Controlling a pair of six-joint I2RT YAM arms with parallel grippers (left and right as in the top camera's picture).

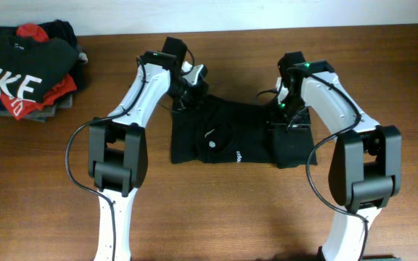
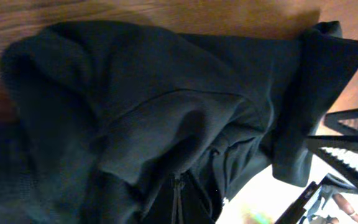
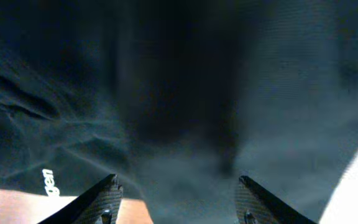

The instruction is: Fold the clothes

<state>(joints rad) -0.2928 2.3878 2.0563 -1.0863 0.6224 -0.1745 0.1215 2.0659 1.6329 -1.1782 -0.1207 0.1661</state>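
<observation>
- black T-shirt [image 1: 227, 141] is lying mid-table [image 1: 216, 217], between the 2 arms, bunched into a rough rectangle w/ the right end doubled over
- small white round logo [image 1: 212, 151] + tiny white lettering [image 1: 239, 156] face up near its front edge
- left gripper [image 1: 186, 93] sits at the shirt's back-left corner. It's clamped tight, and in the left wrist view the cloth puckers in toward it, so it looks pinched on the fabric. Fingers themselves are visible at the bottom of that view
- that same view is basically all dark folds, w/ a bit of wood along the top
- right gripper [image 1: 285, 119] is over the back-right part of the shirt, jaws spread wide w/ nothing between them
- right wrist cam: both fingertips [image 3: 107, 193] apart at the bottom of frame, shirt fabric right behind, the lettering visible at lower left
- far back-left corner: pile of clothes [image 1: 53, 98], well apart from the shirt. Black NIKE shirt [image 1: 17, 80] on top, red garment [image 1: 31, 32] poking out
</observation>
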